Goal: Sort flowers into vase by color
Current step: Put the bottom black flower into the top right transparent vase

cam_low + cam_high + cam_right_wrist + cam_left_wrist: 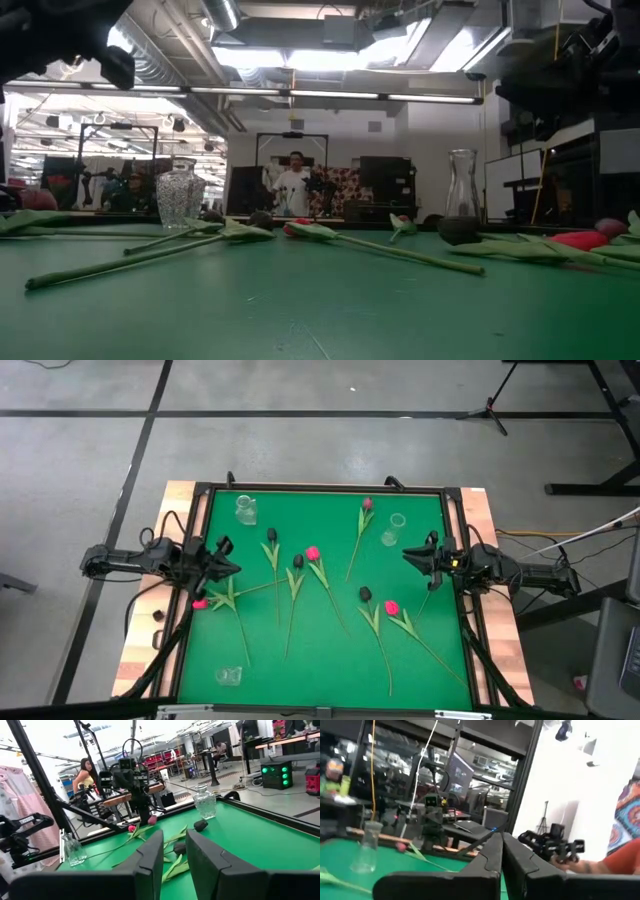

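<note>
High view showed the flowers point(300, 575) lying flat and scattered across the green table point(330, 660), none yet standing in a vase. Three glass vases were noted: one near the far left corner point(246, 510), one toward the far right point(395, 528) and one at the near left point(230, 676). The spacing of the vases suggested one per colour, and the loose spread of stems appeared intended to let each be picked singly.

The left tool point(228, 568) hung at the table's left edge with its fingers pressed together, nothing between them. A pink tulip point(201, 603) lay just beside and below it, its stem running toward the table's middle.

The right tool point(412, 557) stood at the right edge, its fingers slightly parted and gripping nothing, as the right wrist view confirmed. The nearest flowers, a pink one point(391, 607) and a dark one point(366, 593), lay near it but clear of the fingers.
</note>
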Tool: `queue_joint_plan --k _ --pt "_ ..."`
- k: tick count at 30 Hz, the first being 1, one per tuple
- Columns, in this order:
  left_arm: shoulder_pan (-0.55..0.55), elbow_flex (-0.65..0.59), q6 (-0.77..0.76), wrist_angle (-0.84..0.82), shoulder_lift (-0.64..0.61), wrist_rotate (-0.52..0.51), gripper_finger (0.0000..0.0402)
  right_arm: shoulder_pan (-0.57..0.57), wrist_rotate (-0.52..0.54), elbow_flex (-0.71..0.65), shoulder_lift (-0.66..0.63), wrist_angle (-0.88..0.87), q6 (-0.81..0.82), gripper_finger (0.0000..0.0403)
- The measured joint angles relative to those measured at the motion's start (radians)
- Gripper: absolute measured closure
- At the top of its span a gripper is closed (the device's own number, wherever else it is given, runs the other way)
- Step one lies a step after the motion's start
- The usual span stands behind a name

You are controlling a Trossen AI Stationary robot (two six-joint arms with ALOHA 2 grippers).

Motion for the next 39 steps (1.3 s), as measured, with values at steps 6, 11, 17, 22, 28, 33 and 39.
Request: queue_joint_plan --k 6,11,17,22,28,33,39 --pt "0.0 0.0 -0.197 0.057 0.0 -0.137 0.0401 0.0 0.072 0.088 0.024 -0.127 0.019 0.032" --pt "0.0 0.0 -0.216 0.154 0.0 -0.173 0.0401 0.0 0.133 0.258 0.152 -0.309 0.014 0.032" --pt "0.0 0.0 -0.196 0.156 0.0 -0.275 0.0401 0.0 0.176 0.486 0.414 -0.597 0.049 0.0314" --pt "0.0 0.0 -0.167 0.15 0.0 -0.278 0.0401 0.0 0.097 0.609 0.612 -0.72 0.056 0.0261" --pt "-0.011 0.0 -0.164 0.1 0.002 -0.197 0.0401 0.001 -0.124 0.677 0.824 -0.753 0.084 0.0185" --pt "-0.036 0.0 -0.097 0.039 0.002 -0.154 0.0401 0.008 -0.322 0.681 0.982 -0.745 0.215 0.0158" --pt "-0.064 0.0 -0.029 0.006 0.004 -0.087 0.039 0.086 -0.371 0.68 1.149 -0.745 0.337 0.0159"
